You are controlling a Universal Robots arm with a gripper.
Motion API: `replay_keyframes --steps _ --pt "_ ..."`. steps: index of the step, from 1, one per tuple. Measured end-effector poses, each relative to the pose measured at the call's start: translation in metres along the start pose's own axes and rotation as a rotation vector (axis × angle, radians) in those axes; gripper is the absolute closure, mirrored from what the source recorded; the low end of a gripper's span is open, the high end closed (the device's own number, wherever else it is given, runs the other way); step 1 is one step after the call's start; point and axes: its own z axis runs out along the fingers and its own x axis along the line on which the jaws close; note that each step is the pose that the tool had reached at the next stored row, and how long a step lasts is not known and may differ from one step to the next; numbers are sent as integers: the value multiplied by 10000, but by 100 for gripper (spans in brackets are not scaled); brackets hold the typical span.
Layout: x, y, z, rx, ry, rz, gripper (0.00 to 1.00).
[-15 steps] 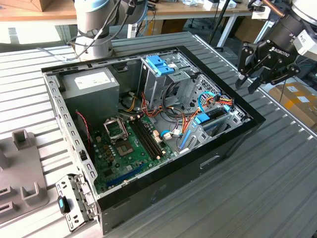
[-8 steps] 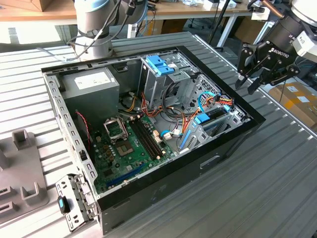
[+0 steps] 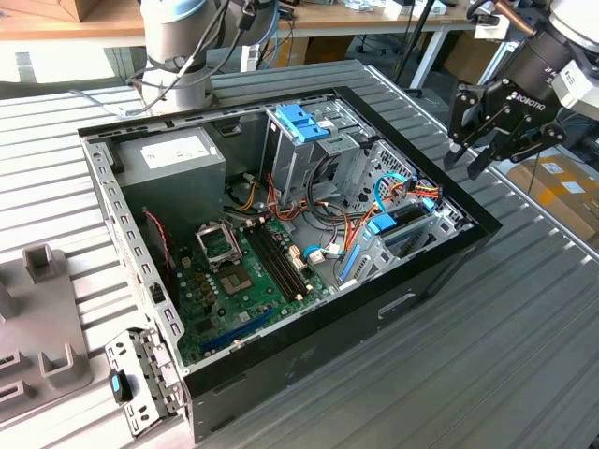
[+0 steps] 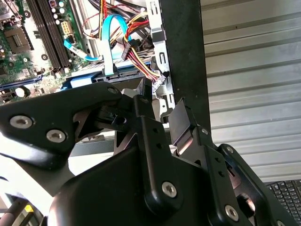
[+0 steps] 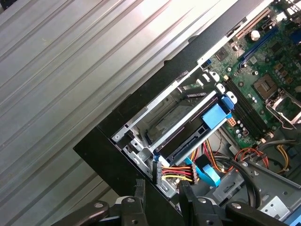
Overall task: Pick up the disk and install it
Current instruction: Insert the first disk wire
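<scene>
An open black computer case (image 3: 440, 281) lies on the ribbed metal table. In the drive bay at the case's corner on the exterior view's right, the disk (image 3: 404, 236) stands on edge as a narrow black slab with blue side pieces. Its label is hidden. The first wrist view shows the disk's dark edge (image 5: 190, 141) with a blue tab beside it, close to the coloured power wires (image 5: 174, 175) and a blue data cable (image 4: 109, 44). My gripper (image 3: 463, 164) hovers above and just outside that corner. It is open (image 5: 162, 195) and nothing sits between its fingers (image 4: 146, 120).
A grey power-supply box (image 3: 173, 173) fills the case's far corner, and a metal drive cage with a blue handle (image 3: 304, 122) stands in the middle. The motherboard (image 3: 243, 271) covers the floor. A grey fixture (image 3: 47, 318) sits on the table at the exterior view's left.
</scene>
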Motion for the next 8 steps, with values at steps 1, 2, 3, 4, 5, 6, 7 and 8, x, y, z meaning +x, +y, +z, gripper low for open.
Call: replay_keyframes --steps 1,2,3,4,5,6,7,8 --pt "0 2 2 2 -1 0 58" --pt "-1 4 4 3 -2 0 58" --pt "-1 6 7 5 -4 0 58" --pt "-1 7 9 6 -5 0 58" --pt "-2 8 10 7 -6 -1 58" --pt "-2 9 12 8 -8 0 58" --pt "-2 10 13 9 -8 0 58" --pt "-3 12 15 10 -9 -1 58"
